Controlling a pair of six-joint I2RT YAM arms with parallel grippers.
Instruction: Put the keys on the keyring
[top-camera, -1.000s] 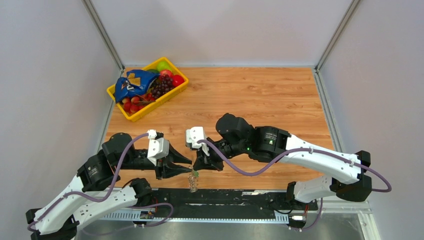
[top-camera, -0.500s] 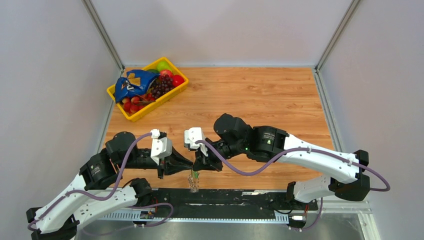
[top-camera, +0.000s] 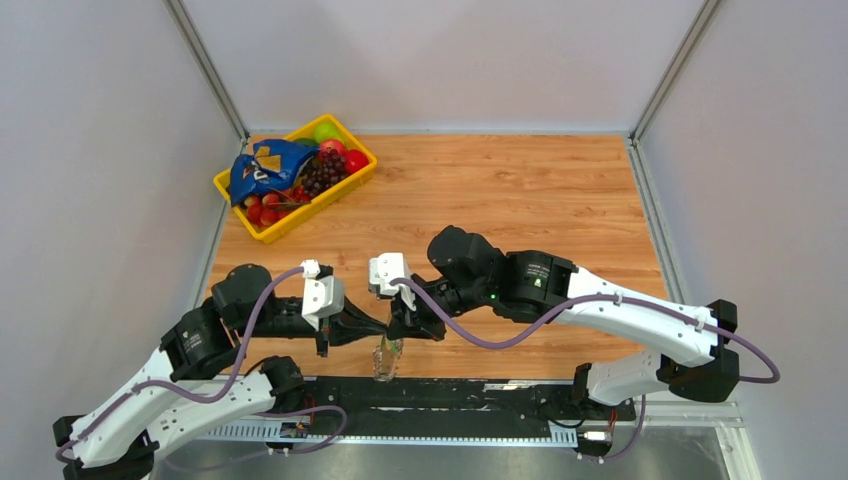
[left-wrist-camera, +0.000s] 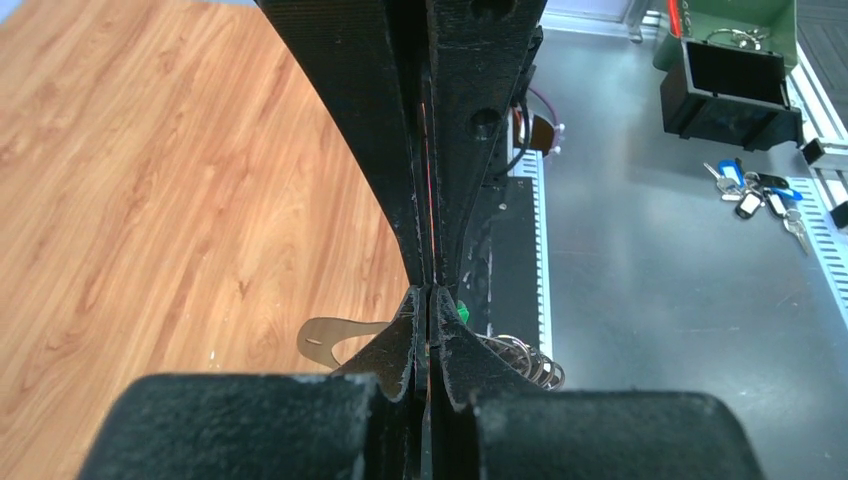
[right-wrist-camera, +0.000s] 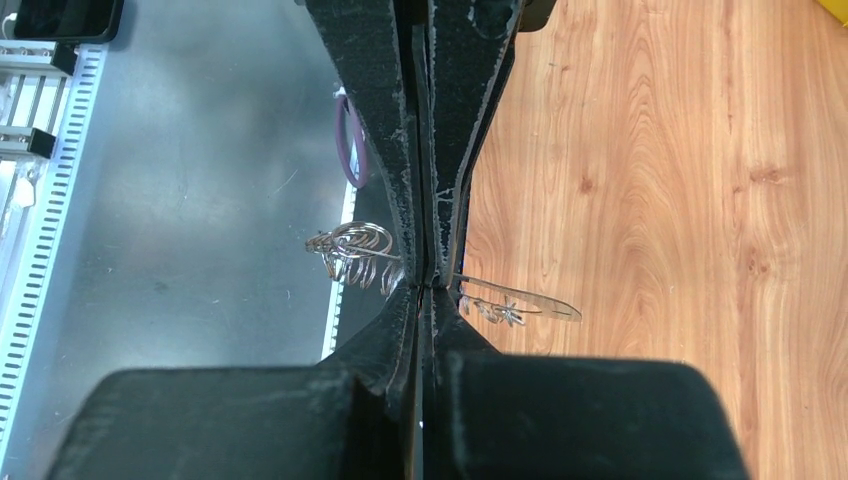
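Keyring (right-wrist-camera: 350, 245) hangs between both arms over the table's (top-camera: 520, 190) near edge, mid-scene. The right gripper (right-wrist-camera: 428, 285) is clamped fully closed onto it, probably to steady it for threading. The left gripper (left-wrist-camera: 428, 295) is also squeezed tight, right beside the green key (left-wrist-camera: 462, 312). Its tips hide whether it grips key or ring.

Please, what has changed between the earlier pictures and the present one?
The left hand eased a little toward the right hand and closed its fingers, apparently on the keyring hanging between the two hands. The right hand stayed shut at the keyring, almost in place. The yellow basket did not move.
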